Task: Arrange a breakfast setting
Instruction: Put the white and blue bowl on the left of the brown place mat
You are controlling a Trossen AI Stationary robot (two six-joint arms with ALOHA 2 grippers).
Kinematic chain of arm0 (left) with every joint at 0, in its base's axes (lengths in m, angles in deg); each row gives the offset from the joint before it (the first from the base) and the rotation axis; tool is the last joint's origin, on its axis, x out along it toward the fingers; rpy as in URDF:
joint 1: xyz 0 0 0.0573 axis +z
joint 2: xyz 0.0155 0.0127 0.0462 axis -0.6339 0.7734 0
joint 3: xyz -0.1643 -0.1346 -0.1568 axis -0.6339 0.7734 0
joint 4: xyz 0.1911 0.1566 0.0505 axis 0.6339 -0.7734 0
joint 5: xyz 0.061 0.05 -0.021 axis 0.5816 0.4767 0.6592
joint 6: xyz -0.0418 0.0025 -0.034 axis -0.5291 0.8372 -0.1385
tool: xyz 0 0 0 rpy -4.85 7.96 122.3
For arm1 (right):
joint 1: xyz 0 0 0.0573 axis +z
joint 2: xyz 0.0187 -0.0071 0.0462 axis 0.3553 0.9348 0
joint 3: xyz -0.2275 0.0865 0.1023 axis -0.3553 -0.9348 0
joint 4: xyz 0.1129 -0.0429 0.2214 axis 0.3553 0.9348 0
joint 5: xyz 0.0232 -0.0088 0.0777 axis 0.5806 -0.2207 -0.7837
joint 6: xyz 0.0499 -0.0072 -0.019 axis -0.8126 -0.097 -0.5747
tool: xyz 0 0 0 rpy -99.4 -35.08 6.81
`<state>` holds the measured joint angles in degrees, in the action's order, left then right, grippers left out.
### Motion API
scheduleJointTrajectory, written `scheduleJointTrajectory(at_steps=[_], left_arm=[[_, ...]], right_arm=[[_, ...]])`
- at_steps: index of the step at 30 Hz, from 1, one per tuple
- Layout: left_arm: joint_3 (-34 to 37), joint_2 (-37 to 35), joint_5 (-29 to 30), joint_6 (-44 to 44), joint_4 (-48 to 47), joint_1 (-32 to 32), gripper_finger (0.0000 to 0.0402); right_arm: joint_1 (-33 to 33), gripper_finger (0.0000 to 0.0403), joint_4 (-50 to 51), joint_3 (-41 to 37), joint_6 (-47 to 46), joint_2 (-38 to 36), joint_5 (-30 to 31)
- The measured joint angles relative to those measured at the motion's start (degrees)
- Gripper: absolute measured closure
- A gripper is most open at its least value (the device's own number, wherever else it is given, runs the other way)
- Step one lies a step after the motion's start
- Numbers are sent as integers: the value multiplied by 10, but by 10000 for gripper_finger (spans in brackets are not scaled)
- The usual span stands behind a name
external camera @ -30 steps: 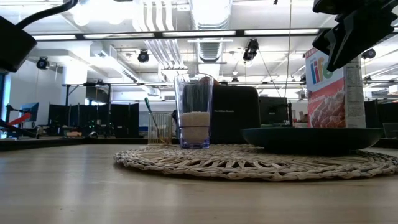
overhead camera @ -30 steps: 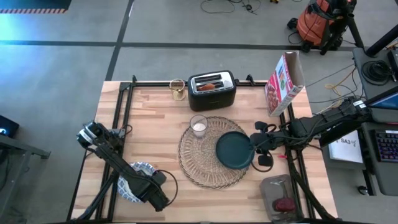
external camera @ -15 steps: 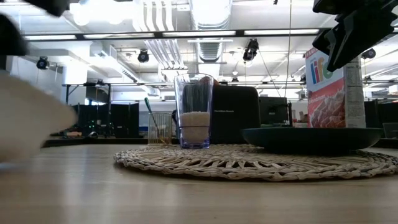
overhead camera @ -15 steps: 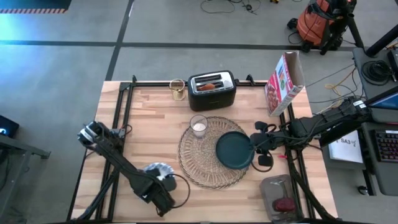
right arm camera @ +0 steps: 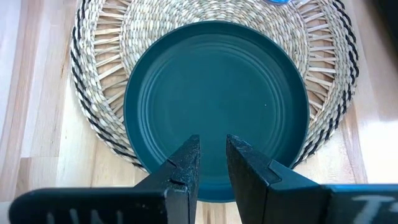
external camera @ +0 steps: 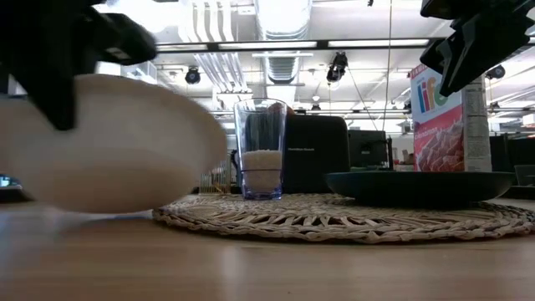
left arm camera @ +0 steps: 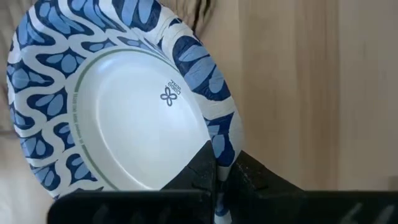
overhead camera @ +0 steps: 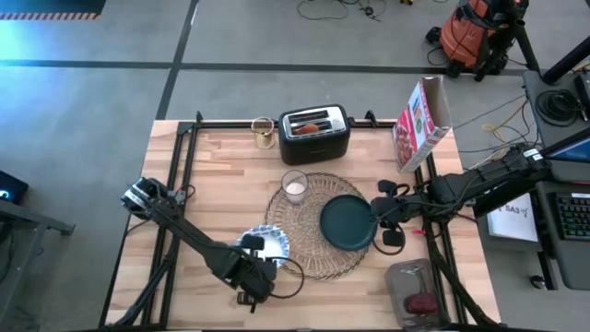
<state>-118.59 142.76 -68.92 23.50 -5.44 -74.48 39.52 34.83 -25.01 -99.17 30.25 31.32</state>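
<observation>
From above, the left gripper [overhead camera: 259, 268] sat near the table's front edge, its fingers clamped on the rim of the blue-and-white patterned bowl [overhead camera: 266, 243]. The bowl lay at the front-left edge of the woven straw placemat [overhead camera: 312, 263], overlapping its fringe. The left wrist view showed what the overhead could not — both fingers pinched together on the bowl's rim [left arm camera: 219, 163], 1 on each side of the wall, with the white inside and a small printed mark facing the camera. The low view gave only the bowl's pale outer side [external camera: 109, 150], large and blurred, apparently just clear of the table [external camera: 267, 267].

The dark teal plate [overhead camera: 348, 222] rested on the placemat's right half, and the small clear glass [overhead camera: 294, 187], with something white in its lower part, stood on the mat's rear-left edge. The right gripper [overhead camera: 387, 221] hovered at the plate's right rim; its wrist view showed the fingers [right arm camera: 185, 167] slightly apart over the plate [right arm camera: 217, 93], holding nothing.

The overhead showed the toaster [overhead camera: 314, 133] with the brown pastry [overhead camera: 312, 127] in its slot, a gold-toned cup [overhead camera: 264, 132] beside it, and a cereal box [overhead camera: 420, 122] at the rear right.
</observation>
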Motion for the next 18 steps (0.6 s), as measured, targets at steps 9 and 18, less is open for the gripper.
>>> scheduleJointTrajectory(at_steps=[9, 18], left_arm=[[-3, 10, 12, 123, 54, 51, 400], [-26, 46, 12, 205, 73, 89, 400]], right_arm=[[0, 335, 0, 0, 0, 0, 0], [0, 335, 0, 0, 0, 0, 0]])
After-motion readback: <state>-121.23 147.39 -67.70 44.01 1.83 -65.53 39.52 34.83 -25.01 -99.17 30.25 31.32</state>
